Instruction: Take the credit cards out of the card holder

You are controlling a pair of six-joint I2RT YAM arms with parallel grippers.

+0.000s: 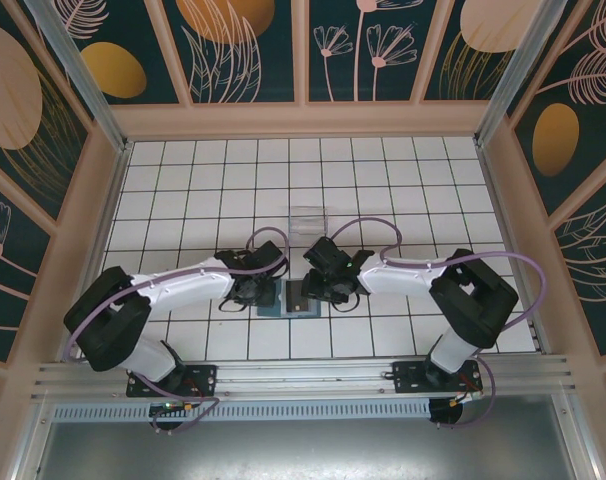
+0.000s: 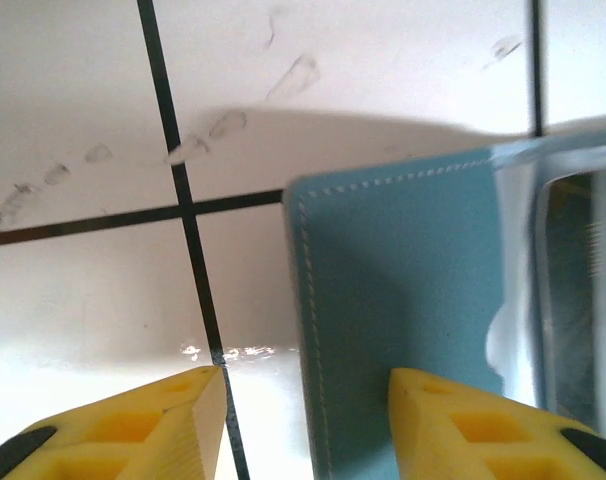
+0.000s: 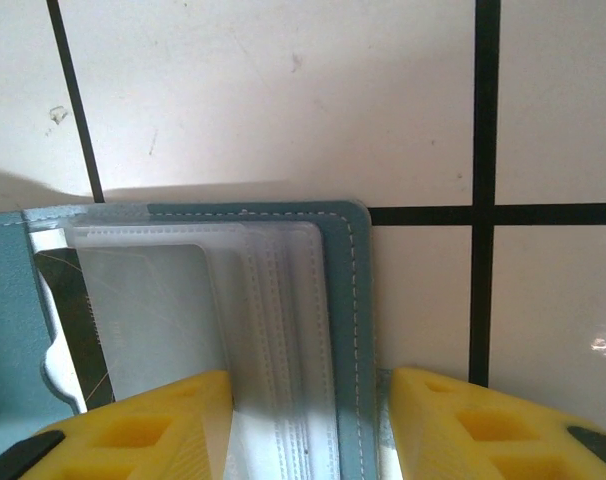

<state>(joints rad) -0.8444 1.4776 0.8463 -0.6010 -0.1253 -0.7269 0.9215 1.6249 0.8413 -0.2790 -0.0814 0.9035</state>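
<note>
Holder (image 1: pixel 293 313): teal bifold, lying open and flat on surface, near edge centre, between the two arms' tips. White stitching along its border.
Holder, L wrist view (image 2: pixel 403 280): L panel, plain teal; its top L corner sits just R of a tile joint.
Holder, R wrist view (image 3: pixel 345 300): R panel, rounded top R corner, edge just short of a tile joint.
Sleeves (image 3: pixel 273 330): stack of clear plastic pockets on R panel, edges stepped.
Card (image 3: pixel 61 300): dark, w/ thin lines, behind a clear window toward the holder's middle; also seen at (image 2: pixel 575 290) and as dark patch (image 1: pixel 301 297). It is inside the holder. Count of cards: can't tell.
L jaws: apart, nothing pinched. Yellow fingers straddle holder's L edge: one finger (image 2: pixel 483 430) over the teal panel, the other (image 2: pixel 133 435) over bare tile. Contact w/ holder: can't tell.
R jaws: apart, nothing pinched. One finger (image 3: pixel 143 430) over the sleeves, the other (image 3: pixel 493 430) over tile just beside holder's R edge.
Box (image 1: pixel 306 218): small, clear, on surface beyond the holder, apart from it.
Surface (image 1: pixel 183 200): white tiles, dark joints, some smudges.
</note>
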